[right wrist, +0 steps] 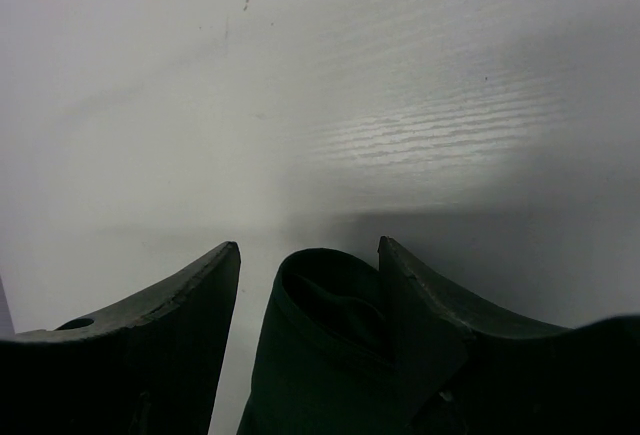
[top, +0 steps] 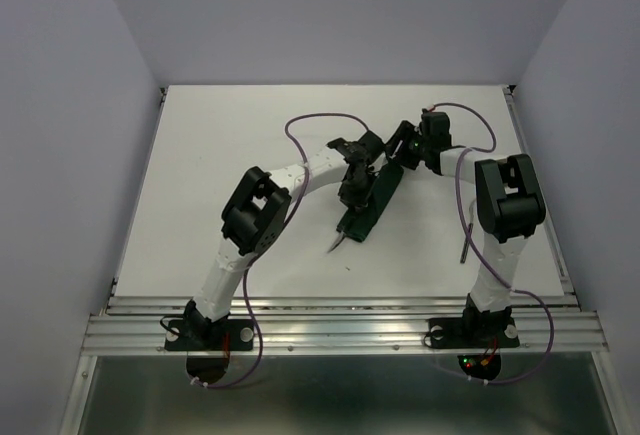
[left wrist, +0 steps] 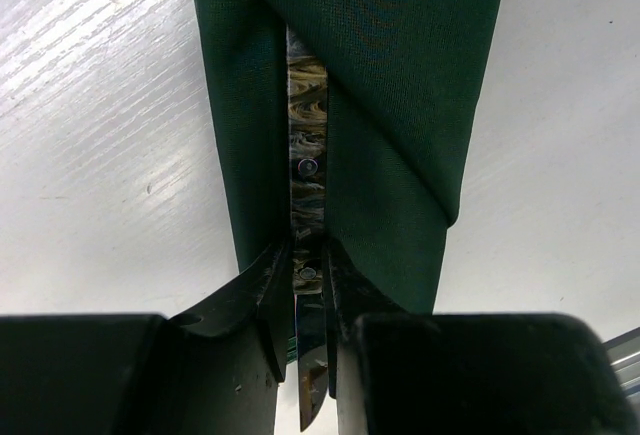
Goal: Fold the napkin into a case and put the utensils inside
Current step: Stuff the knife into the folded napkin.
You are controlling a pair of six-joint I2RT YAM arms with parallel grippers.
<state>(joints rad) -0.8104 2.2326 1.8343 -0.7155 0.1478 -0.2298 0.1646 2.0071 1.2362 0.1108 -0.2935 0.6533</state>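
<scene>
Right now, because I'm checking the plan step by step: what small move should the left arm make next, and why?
Probably slide the utensil a little farther into the pouch. The left gripper has its jaws shut on the handle, which lies in the fold, but the metal tip sticks out behind the jaws. The right gripper straddles the pouch's other end, so it may steady the cloth.

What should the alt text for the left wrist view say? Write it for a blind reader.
The left pincer grips the marbled, riveted handle of a utensil that lies in the slit between the folds of the dark green case. The case rests on a white table.
</scene>
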